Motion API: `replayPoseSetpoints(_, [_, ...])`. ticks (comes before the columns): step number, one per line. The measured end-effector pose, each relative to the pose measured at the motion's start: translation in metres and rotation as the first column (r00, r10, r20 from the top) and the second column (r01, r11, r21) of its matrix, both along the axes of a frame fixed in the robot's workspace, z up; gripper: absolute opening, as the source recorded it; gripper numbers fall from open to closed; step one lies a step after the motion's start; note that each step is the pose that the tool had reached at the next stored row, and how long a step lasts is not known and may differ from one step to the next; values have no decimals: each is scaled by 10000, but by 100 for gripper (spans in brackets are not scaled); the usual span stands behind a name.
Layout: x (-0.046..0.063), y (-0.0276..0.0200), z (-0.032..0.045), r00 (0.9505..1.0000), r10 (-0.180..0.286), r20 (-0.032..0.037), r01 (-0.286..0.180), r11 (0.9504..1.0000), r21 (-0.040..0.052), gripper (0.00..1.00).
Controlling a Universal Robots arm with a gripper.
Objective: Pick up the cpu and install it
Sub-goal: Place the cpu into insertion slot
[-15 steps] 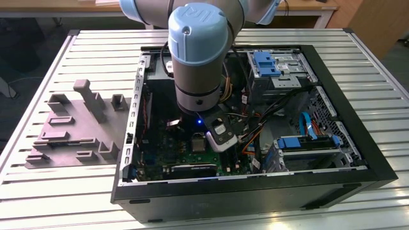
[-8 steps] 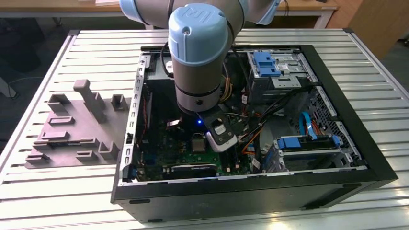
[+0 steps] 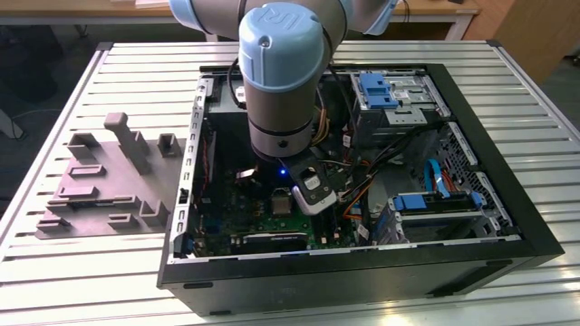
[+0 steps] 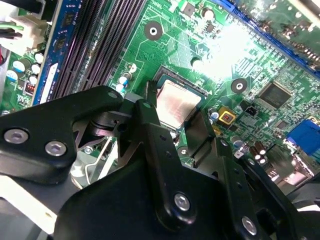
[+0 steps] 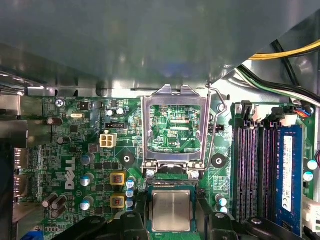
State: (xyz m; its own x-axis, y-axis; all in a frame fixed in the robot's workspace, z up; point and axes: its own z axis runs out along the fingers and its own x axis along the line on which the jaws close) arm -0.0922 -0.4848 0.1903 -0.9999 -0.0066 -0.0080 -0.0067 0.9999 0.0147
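The cpu (image 5: 171,210), a pale silvery square chip, sits level in the socket opening on the green motherboard (image 5: 90,150). In both wrist views my gripper (image 5: 171,200) has a black finger against each of two opposite sides of the chip and is shut on it. The second wrist view shows the cpu (image 4: 177,102) inside the dark socket rim (image 4: 186,79), between the fingers (image 4: 150,100). The socket's metal load frame (image 5: 146,130) is flipped open beside it, with its wire lever (image 5: 216,125) raised. In the exterior view the gripper (image 3: 288,193) reaches down into the open computer case (image 3: 507,204).
Dark memory slots (image 5: 252,170) and a blue memory module (image 5: 288,170) run close beside the socket. Yellow and black cables (image 5: 280,80) hang near the case wall. Drive bays with blue clips (image 3: 376,88) fill the case's far side. A grey fixture plate (image 3: 100,183) lies on the slatted table outside it.
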Motion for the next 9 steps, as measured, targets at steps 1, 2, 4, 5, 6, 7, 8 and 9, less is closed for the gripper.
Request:
replayPoseSetpoints(1, [0, 0, 1, 10000, 0, -1, 0, 10000, -2, 47])
replayPoseSetpoints(2, [0, 0, 0, 10000, -1, -2, 1, 10000, -3, 47])
replayPoseSetpoints(4, [3, 0, -5, 10000, -14, -2, 14, 10000, -4, 47])
replayPoseSetpoints(5, [3, 0, -8, 10000, -23, -1, 23, 10000, -2, 47])
replayPoseSetpoints(6, [4, 0, -11, 10000, -32, -1, 32, 10000, -2, 47])
replayPoseSetpoints(7, [5, -1, -13, 10000, -37, -2, 37, 10000, -3, 47])
replayPoseSetpoints(8, [5, -1, -15, 10000, -41, -3, 41, 10000, -2, 47])
replayPoseSetpoints(9, [5, 0, -17, 10000, -46, -3, 46, 10000, -3, 47])
